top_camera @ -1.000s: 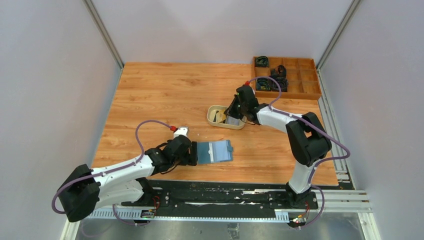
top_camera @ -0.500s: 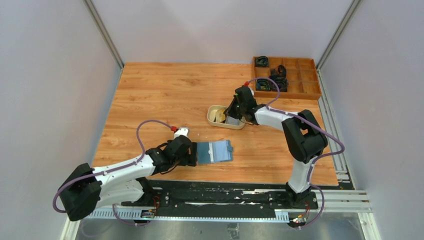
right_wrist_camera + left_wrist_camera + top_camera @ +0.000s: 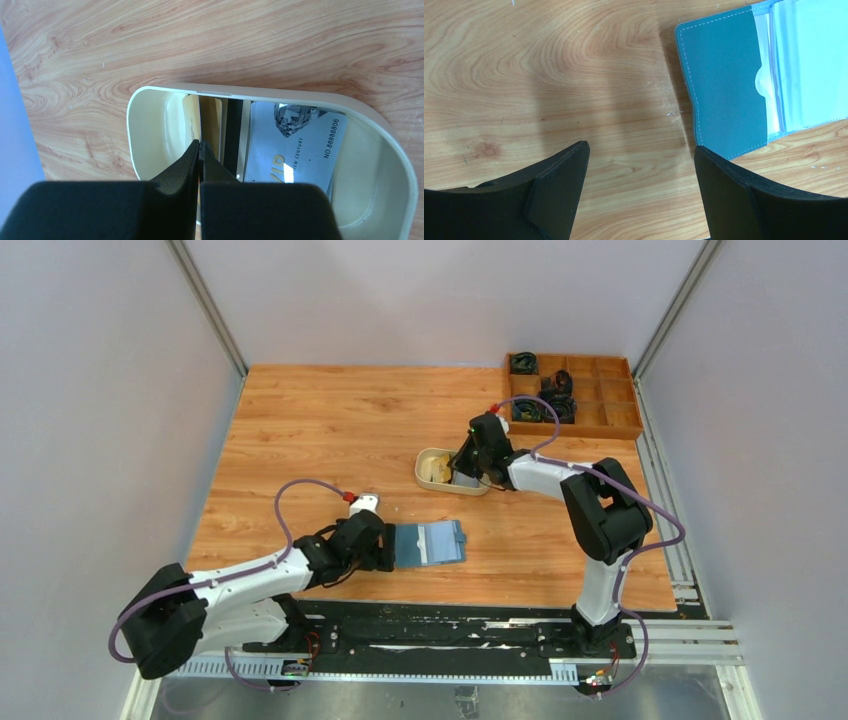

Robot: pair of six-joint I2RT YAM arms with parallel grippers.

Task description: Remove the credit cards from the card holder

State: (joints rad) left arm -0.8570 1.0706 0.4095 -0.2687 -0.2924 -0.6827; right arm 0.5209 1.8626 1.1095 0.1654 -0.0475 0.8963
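Fingertips of right gripper (image 3: 200, 145) pressed flat together, nothing visibly pinched between them, hanging just over the left half of the tray (image 3: 225, 89). Directly under them, inside the tray: tan card (image 3: 212, 120) with a dark stripe, and just to its right a whitish card (image 3: 295, 145) with VIP print. So at least two already out and parked in the tray.

Left gripper (image 3: 641, 150) the opposite: fingers wide apart, gripping nothing, low over the table (image 3: 549, 75). Holder (image 3: 724, 80) lying open and flat on the near side of the tray, well apart from it, teal flap toward the left gripper, clear sleeves beyond. One left fingertip right at the holder's corner, touching or just beside, hard to say.

Looks like the drop-off step, pretty much finished: card delivered, right gripper not yet away. No telling from here about more in those sleeves. Pale and glossy, could go either way.

Next move, best guess: lift right gripper clear of the tray, swing toward the holder, open up, go for any card edge poking from a sleeve. Calls for left gripper pinning the teal flap first, otherwise whole holder probably sliding along with the card. Thin card, flat slot, so shallow angle and a light pinch.
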